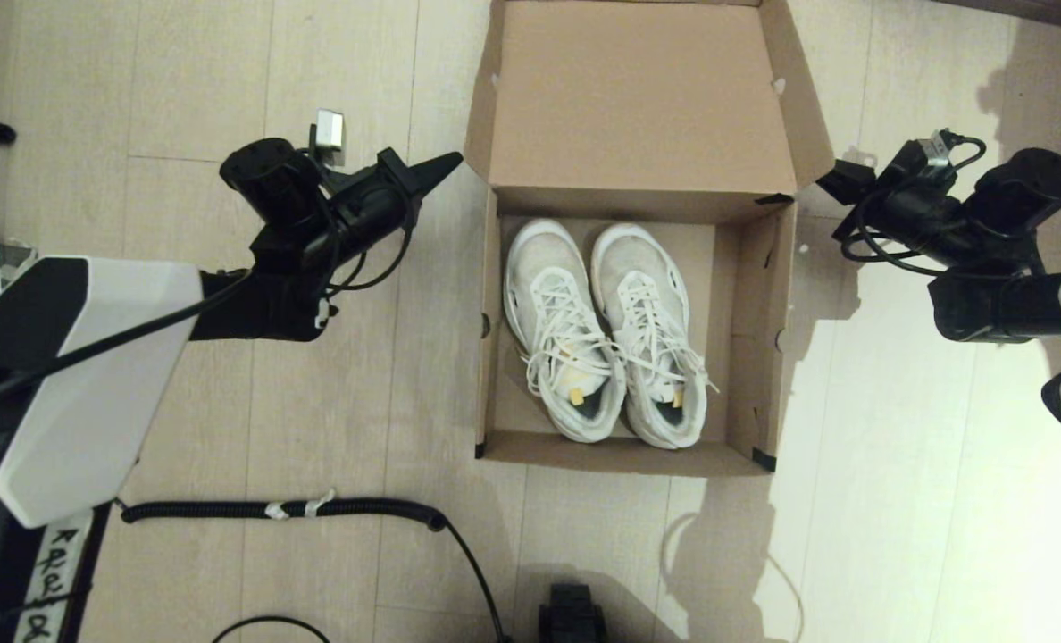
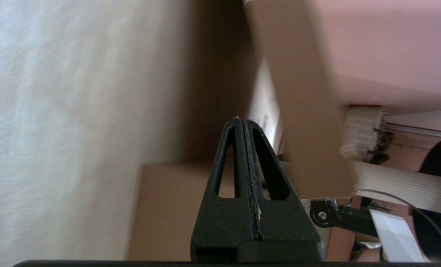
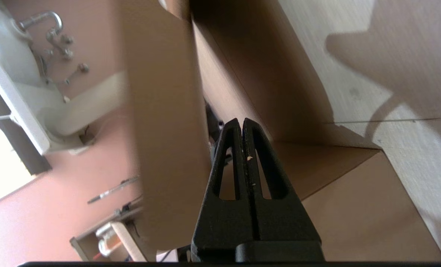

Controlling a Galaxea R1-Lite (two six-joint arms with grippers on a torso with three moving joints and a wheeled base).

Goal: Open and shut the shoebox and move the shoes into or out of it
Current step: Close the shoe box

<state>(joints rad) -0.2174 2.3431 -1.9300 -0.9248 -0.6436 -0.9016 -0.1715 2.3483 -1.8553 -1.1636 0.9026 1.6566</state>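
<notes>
The shoebox [image 1: 745, 339] sits open on the floor [image 1: 227, 89], lid [image 1: 638, 98] folded back, with the shoes [image 1: 606, 335] side by side inside. The left gripper [image 1: 455, 161] and right gripper [image 1: 823, 181] flank the lid's side edges, each with fingers pressed together and empty.

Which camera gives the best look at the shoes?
The head view: both shoes lie side by side inside the open shoebox, fully visible from above. Neither wrist view shows them, only the box's cardboard walls past each shut claw.
</notes>
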